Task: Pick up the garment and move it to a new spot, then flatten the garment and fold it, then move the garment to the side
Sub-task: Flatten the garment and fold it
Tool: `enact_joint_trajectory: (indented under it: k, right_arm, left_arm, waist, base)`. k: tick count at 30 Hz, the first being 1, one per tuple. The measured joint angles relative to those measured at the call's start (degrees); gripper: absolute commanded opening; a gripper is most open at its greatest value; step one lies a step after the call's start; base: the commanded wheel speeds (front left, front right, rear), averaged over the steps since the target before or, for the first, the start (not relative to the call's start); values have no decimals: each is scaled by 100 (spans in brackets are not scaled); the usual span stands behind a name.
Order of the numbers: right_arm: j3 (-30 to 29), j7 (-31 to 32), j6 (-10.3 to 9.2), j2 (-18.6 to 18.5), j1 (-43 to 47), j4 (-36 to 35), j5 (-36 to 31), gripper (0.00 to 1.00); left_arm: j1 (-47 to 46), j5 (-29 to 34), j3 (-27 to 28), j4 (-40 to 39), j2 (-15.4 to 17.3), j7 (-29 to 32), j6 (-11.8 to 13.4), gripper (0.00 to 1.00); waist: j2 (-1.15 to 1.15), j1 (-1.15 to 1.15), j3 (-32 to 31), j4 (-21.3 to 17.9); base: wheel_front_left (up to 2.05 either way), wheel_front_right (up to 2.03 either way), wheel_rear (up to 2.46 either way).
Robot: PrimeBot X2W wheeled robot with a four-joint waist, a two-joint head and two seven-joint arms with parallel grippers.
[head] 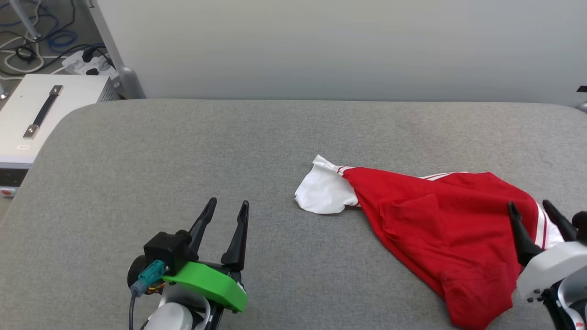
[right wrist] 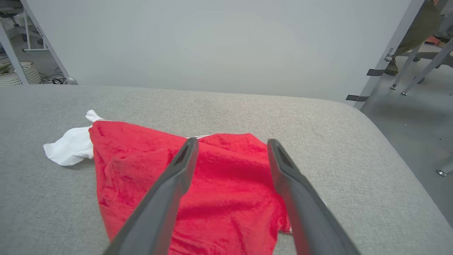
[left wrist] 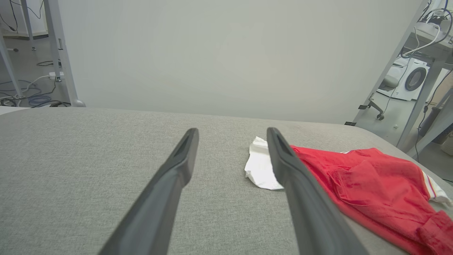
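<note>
The garment point(head: 440, 224), a red T-shirt with white sleeves, lies crumpled on the grey padded table point(head: 183, 151), right of centre. One white sleeve sticks out toward the left. My right gripper point(head: 532, 206) hovers open over the garment's right end, nothing between its fingers. In the right wrist view the garment point(right wrist: 219, 191) spreads under and past the right gripper point(right wrist: 230, 141). My left gripper point(head: 228, 202) stands open at the lower left, well apart from the cloth. From the left wrist, the garment point(left wrist: 371, 184) lies to the right of the left gripper point(left wrist: 231, 131).
A white case with a dark handle point(head: 41, 114) stands off the table's left edge, with cables and a power strip point(head: 87, 64) on the floor behind. A pale wall panel point(head: 344, 46) runs along the table's far edge. The table's right edge point(right wrist: 400, 148) drops to the floor.
</note>
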Motion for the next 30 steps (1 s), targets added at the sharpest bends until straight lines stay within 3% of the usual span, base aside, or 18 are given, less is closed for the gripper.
enact_joint_trajectory:
  k: [5, 11, 14, 23, 30]
  right_arm:
    - [-66, 200, 0, 244, 339, -349, -44, 100]
    - [36, 441, 0, 232, 377, -558, -42, 100]
    - [319, 768, 0, 34, 377, -641, 35, 100]
    - [1356, 2772, -1, -653, 96, -698, 826, 100]
    - [1774, 3172, -1, -888, -373, -102, 891, 100]
  left_arm:
    - [44, -1, -93, -10, 0, 0, 0, 100]
    - [47, -2, -156, -27, 1, 0, 0, 100]
    - [43, -7, -203, -36, 2, 0, 0, 100]
    - [-55, -46, -279, -24, -5, 0, -24, 100]
    - [-229, -49, -326, -3, -27, 0, -24, 100]
  waist:
    - [0, 0, -26, -36]
    - [0, 0, 42, 0]
    - [0, 0, 98, 42]
    - [0, 0, 384, 239]
    - [0, 0, 611, 549]
  base:
    - [0, 0, 0]
    - [0, 0, 0]
    - [0, 0, 0]
    - [0, 0, 0]
    - [0, 0, 0]
